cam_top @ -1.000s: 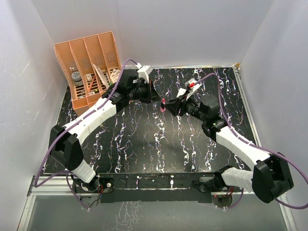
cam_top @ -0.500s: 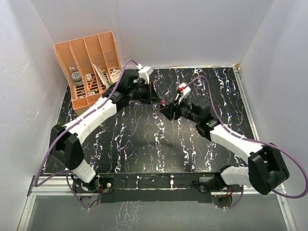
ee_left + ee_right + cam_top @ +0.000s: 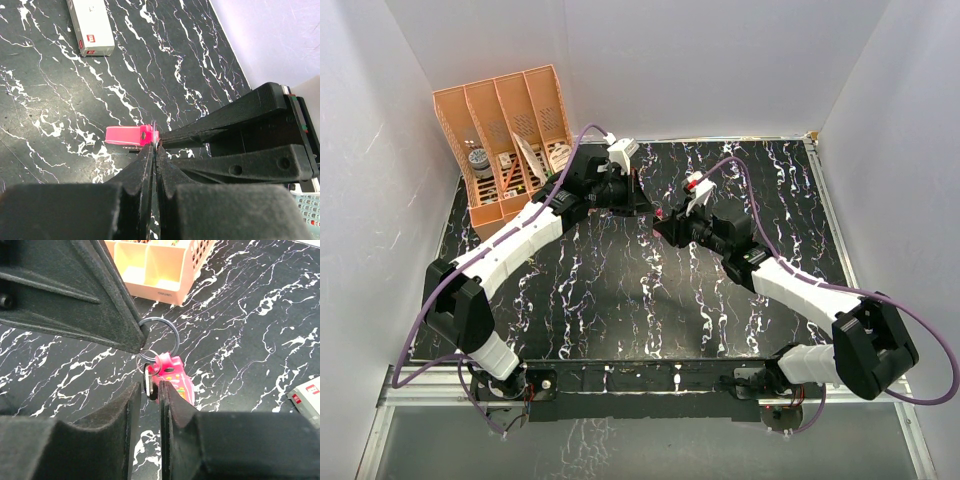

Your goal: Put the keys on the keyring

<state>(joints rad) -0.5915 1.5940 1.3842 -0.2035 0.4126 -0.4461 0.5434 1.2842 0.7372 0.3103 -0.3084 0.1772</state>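
Observation:
The keyring is a thin metal ring (image 3: 159, 340) with a bright pink tag (image 3: 176, 378) hanging from it above the black marble table. The tag also shows in the left wrist view (image 3: 131, 136). My left gripper (image 3: 156, 146) is shut on the ring's edge; in the top view it sits mid-table at the back (image 3: 647, 205). A small grey key with a dark head (image 3: 149, 384) hangs by the tag's small loop. It sits between the fingers of my right gripper (image 3: 150, 390), which meets the left gripper tip to tip (image 3: 666, 224). Its jaws stand close around the key.
An orange desk organizer (image 3: 510, 130) with small items stands at the back left; it also shows in the right wrist view (image 3: 160, 270). A white rectangular box with a red mark (image 3: 90, 25) lies flat on the table behind the grippers, also at the right wrist view's edge (image 3: 306, 397).
My right arm has lowered a little, keeping its gripper at the left gripper's tip. The left arm has stayed in place with the ring.

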